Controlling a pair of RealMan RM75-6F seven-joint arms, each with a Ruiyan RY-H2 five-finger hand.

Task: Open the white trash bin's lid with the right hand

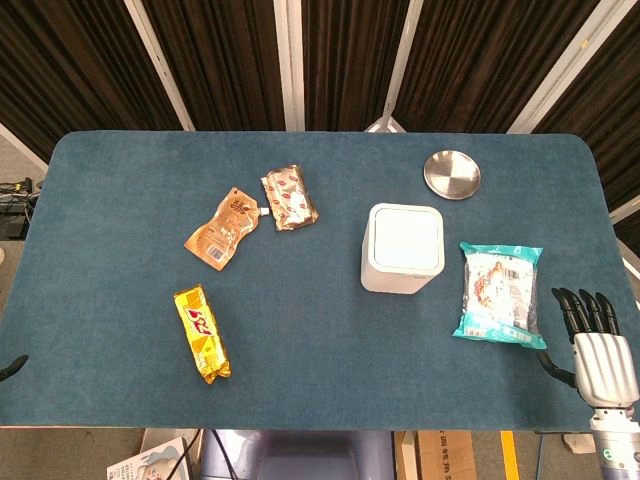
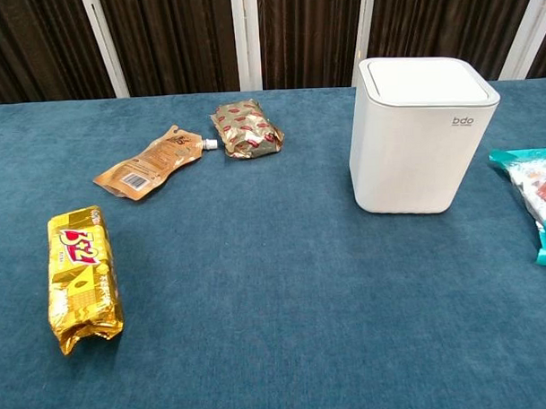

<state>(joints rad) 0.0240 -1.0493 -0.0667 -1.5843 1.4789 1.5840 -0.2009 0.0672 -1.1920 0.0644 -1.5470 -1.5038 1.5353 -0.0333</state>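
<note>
The white trash bin (image 1: 402, 248) stands upright on the blue table (image 1: 300, 400), right of centre, its flat lid (image 2: 425, 81) down. My right hand (image 1: 598, 350) hovers at the table's front right corner, well to the right of and nearer than the bin, fingers straight and apart, holding nothing. Only a dark fingertip of my left hand (image 1: 14, 366) shows at the far left edge of the head view; its pose cannot be made out. The chest view shows neither hand.
A teal snack bag (image 1: 500, 293) lies between the bin and my right hand. A steel dish (image 1: 452, 174) sits behind the bin. Left of the bin lie a brown packet (image 1: 289, 197), an orange pouch (image 1: 224, 229) and a gold packet (image 1: 201, 333).
</note>
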